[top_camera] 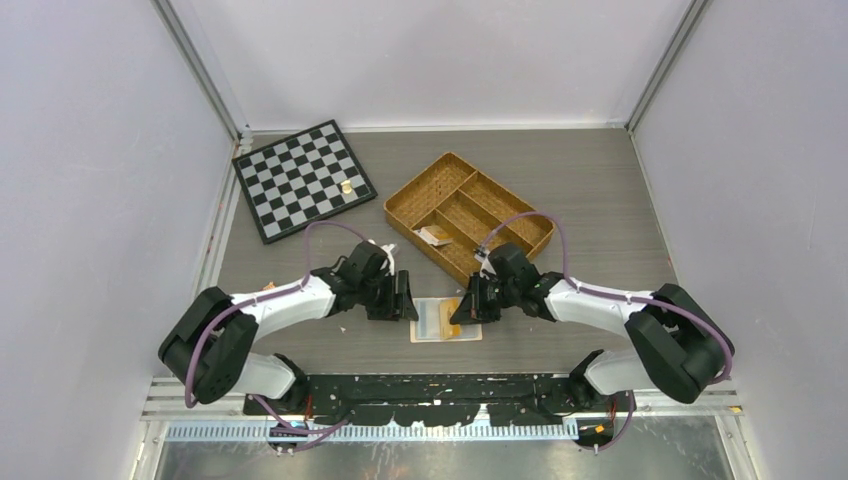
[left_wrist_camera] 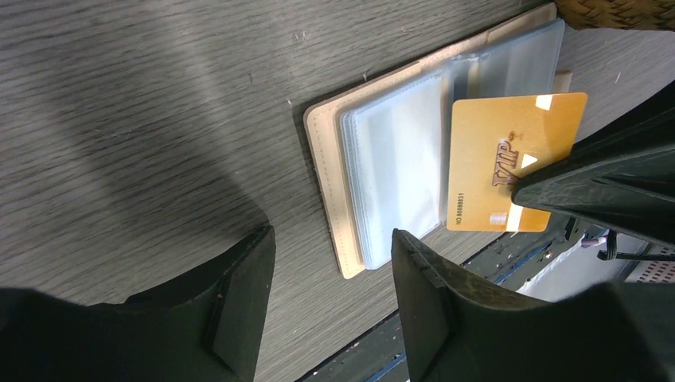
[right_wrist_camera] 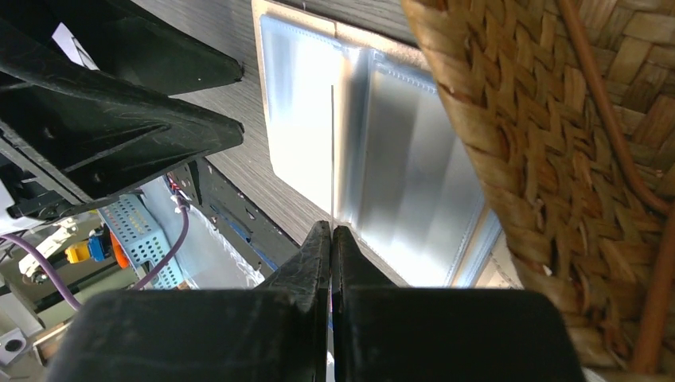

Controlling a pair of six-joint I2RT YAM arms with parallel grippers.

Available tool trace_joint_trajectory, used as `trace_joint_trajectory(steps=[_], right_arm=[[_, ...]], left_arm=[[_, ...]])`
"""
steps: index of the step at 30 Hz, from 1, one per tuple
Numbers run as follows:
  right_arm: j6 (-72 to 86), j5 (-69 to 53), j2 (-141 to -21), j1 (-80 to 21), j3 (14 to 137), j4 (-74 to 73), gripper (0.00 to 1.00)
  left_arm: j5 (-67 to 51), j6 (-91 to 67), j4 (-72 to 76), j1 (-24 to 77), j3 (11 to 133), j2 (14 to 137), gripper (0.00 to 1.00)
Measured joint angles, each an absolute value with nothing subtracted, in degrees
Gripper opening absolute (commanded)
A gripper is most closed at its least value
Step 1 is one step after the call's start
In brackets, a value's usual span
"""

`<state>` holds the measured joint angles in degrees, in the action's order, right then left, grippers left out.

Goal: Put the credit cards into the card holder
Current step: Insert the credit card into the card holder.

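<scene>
Grey table (top_camera: 600, 200), near edge: card holder (left_wrist_camera: 326, 159) lies open between your claws.
Your right claw (right_wrist_camera: 331, 229) pinches the orange card (left_wrist_camera: 509, 151) over the clear sleeves (left_wrist_camera: 398, 159) for slotting; your left claw (left_wrist_camera: 333, 239) hangs open, empty, beside.

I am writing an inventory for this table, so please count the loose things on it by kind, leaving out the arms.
gold card: 1
card holder: 1
wicker tray: 1
chessboard: 1
small packet in the tray: 1
small gold piece on the chessboard: 1
small orange piece by the left arm: 1
Total: 7
</scene>
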<state>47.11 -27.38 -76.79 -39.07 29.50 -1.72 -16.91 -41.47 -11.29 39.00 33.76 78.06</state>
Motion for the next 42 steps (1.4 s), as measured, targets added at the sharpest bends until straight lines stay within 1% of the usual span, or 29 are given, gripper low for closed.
trace_joint_trajectory(steps=[5,16,26,30,33,37,42], right_arm=[[47.18,-27.75,-77.93,-39.24,29.26,-0.43,0.00],[47.72,-27.81,-80.34,-39.27,29.23,0.64,0.00],[48.45,-27.64,-80.97,-39.27,29.23,1.83,0.01],[48.82,-27.09,-81.06,-39.27,29.23,2.17,0.00],[49.32,-26.70,-81.06,-39.27,29.23,2.37,0.00],[49.69,-25.98,-81.08,-39.31,29.23,2.57,0.01],[49.71,-25.80,-81.62,-39.31,29.26,3.33,0.01]], left_arm=[[-16.69,-41.45,-11.03,39.40,34.15,78.70,0.54],[-15.75,-41.25,-10.96,40.27,35.48,80.49,0.50],[-14.35,-40.84,-10.50,41.52,36.82,82.46,0.43],[-13.65,-40.47,-10.11,42.15,37.41,83.31,0.38],[-12.58,-40.21,-10.17,42.68,37.87,83.88,0.31],[-10.96,-39.99,-11.07,43.20,38.89,84.88,0.25],[-10.35,-40.01,-11.14,43.59,39.94,86.08,0.22]])
